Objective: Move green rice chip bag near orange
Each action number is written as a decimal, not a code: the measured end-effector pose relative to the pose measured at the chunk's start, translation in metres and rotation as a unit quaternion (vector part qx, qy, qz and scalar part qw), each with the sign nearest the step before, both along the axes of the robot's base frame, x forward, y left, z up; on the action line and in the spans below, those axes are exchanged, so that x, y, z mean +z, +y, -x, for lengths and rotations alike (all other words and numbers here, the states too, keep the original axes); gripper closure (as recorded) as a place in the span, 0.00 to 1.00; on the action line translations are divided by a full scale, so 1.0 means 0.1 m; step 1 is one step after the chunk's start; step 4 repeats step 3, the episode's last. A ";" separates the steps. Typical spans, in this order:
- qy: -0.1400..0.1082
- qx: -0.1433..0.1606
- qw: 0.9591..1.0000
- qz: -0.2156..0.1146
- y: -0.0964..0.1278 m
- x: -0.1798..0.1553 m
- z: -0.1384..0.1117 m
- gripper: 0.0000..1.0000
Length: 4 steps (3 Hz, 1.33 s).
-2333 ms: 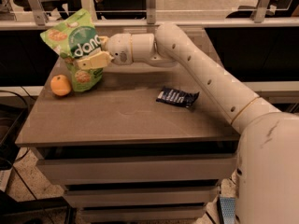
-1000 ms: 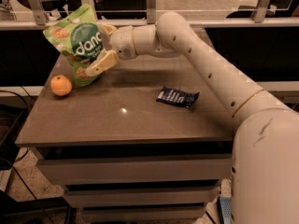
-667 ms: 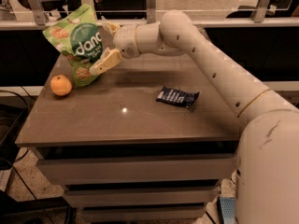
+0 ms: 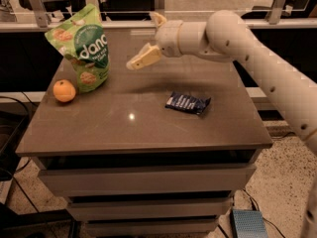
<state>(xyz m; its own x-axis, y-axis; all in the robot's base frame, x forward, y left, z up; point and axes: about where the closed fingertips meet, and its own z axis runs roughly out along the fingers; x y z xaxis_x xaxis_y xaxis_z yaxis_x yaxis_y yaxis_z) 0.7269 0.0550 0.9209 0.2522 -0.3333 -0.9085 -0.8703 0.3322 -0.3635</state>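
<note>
The green rice chip bag (image 4: pixel 81 47) stands upright at the back left of the brown table (image 4: pixel 143 128), with white "dang" lettering on a dark green circle. The orange (image 4: pixel 64 90) sits just to its front left, close to the bag's base. My gripper (image 4: pixel 146 38) hangs above the table to the right of the bag, clear of it. It is open and empty, with one cream finger (image 4: pixel 143 58) pointing left and down and the other up behind it.
A small flat dark-blue wrapper (image 4: pixel 187 102) lies on the table right of centre. My white arm (image 4: pixel 257 48) reaches in from the right over the back of the table. Drawers sit under the tabletop. A counter edge runs behind the table.
The gripper has let go of the bag and pulled back to the right. The bag now stands on its own beside the orange.
</note>
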 end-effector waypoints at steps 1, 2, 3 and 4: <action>-0.039 -0.090 0.995 -0.004 -0.63 0.20 0.01 0.00; -0.046 -0.120 0.992 -0.011 -0.82 0.23 -0.08 0.00; -0.044 -0.112 0.993 -0.010 -0.76 0.22 -0.06 0.00; -0.044 -0.112 0.993 -0.010 -0.76 0.22 -0.06 0.00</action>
